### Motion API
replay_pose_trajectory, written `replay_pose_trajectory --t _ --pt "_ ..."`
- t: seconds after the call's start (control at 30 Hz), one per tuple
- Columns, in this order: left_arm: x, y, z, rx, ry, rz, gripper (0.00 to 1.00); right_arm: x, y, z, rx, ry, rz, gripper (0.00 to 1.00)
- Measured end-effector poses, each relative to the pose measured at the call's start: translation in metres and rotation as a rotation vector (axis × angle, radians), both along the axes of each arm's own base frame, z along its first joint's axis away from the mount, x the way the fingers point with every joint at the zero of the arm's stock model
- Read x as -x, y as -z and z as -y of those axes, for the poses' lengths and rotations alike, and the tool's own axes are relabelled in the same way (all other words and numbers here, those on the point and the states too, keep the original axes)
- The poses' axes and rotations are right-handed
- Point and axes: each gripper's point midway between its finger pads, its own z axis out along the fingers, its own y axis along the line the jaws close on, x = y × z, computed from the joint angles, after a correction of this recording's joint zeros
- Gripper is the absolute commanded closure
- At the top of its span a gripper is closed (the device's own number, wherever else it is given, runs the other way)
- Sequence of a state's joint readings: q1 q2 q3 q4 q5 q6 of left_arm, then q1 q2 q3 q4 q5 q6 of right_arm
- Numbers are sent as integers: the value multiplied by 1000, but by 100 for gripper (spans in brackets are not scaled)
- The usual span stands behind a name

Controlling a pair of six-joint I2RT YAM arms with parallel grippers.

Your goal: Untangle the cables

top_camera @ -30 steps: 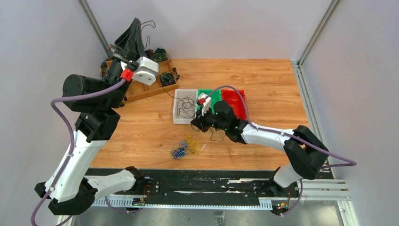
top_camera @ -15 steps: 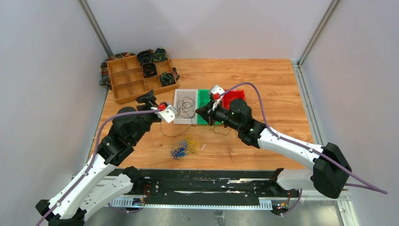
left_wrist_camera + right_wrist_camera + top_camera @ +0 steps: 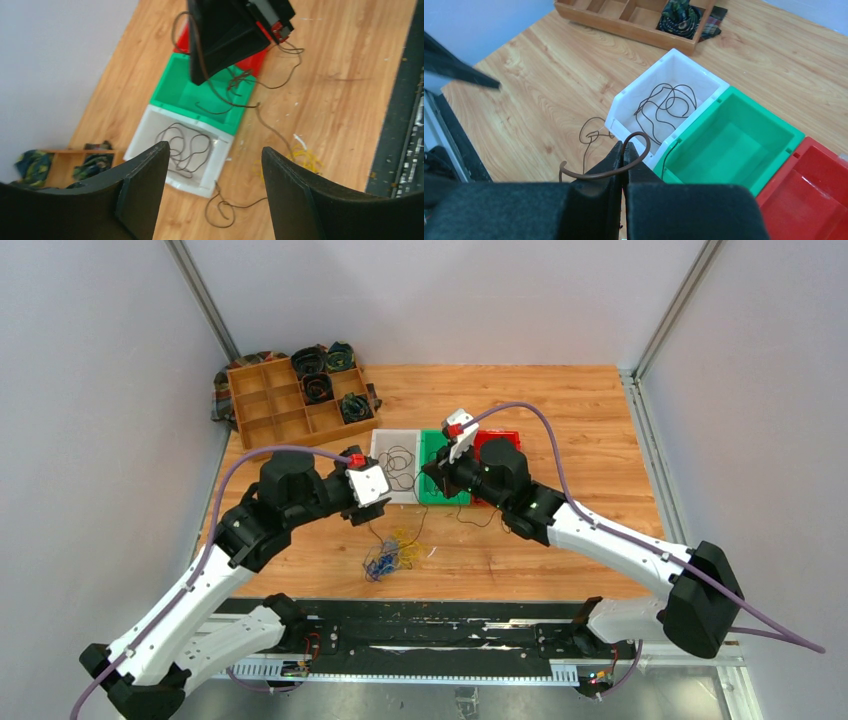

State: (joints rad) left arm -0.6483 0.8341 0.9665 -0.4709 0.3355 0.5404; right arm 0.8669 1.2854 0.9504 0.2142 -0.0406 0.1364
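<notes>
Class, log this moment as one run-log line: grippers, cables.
left gripper: open, empty | right gripper: shut on dark cable | white bin: holds second cable | yellow-blue tangle: on table

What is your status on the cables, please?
Left gripper open, empty. Right gripper shut on dark cable. Yellow-blue tangle lies loose, untouched. Nothing in the way.

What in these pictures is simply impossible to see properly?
- Red bin: top view, the right arm covers most; right wrist view, the frame edge cuts it off.
- Blue and yellow cable tangle: top view, too small to trace strands; left wrist view, a finger of the left gripper hides all but some yellow.
- Dark cable in the right gripper: right wrist view, shut fingers hide its lower run.
</notes>
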Motion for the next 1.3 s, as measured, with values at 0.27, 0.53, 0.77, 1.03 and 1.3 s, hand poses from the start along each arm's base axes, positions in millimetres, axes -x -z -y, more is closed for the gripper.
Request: replay_pose_trajectory --t 0.27,0.53,0.77,1.03,1.3 --pt "0 14 27 76 44 -177 29 10 -14 -15 5 25 -16 99" --pt "2 -1 36 155 41 -232 65 18 -14 -20 10 26 -17 99" --pt "-5 -9 34 181 -5 -224 55 23 -24 -21 -25 12 -17 99" --pt "-7 -15 35 179 2 -208 56 29 -25 -27 -53 -15 -42 99" --pt "-14 -6 29 123 -28 -185 100 41 -26 -32 -91 -79 -47 99"
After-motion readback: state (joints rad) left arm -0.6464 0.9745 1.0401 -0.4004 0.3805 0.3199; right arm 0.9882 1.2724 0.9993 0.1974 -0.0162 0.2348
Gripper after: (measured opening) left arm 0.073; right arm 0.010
